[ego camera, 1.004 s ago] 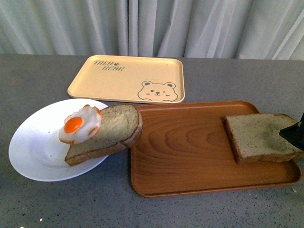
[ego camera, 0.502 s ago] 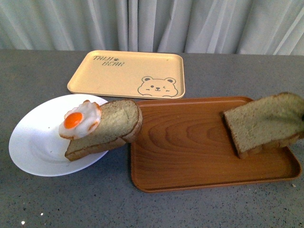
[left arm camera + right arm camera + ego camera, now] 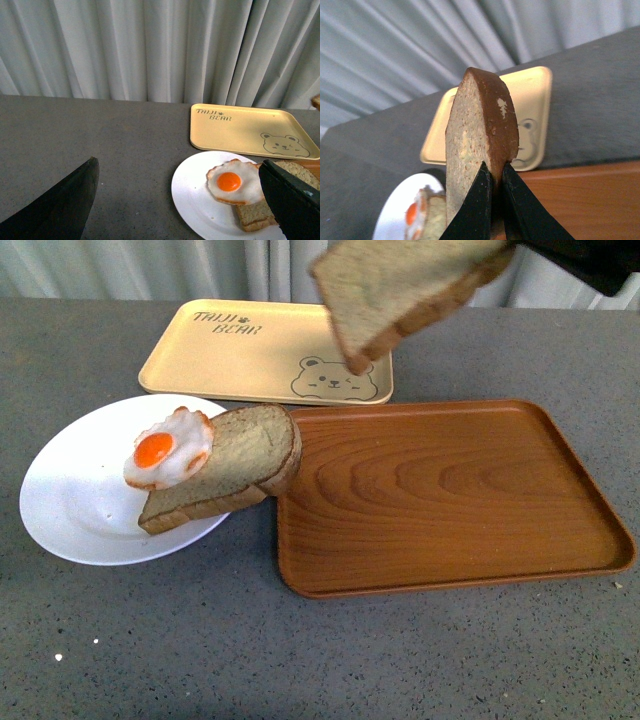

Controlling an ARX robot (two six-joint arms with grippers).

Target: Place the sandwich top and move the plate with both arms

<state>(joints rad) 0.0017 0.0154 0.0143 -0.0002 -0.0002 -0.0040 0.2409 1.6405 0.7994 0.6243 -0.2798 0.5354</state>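
Hanging upper middle, the top (image 3: 400, 290) looked light, soft; right jaws clamped its crust edge, left jaws stood apart

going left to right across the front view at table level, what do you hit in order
white plate → fried egg → bread slice → wooden tray

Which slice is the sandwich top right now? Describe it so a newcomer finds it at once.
Find the brown wood-grain tray, then look up past its far edge toward the beige bear tray. The sandwich top hangs there in the air, pinched by the right gripper. The other, paler slice rests on the white plate with the fried egg on it.
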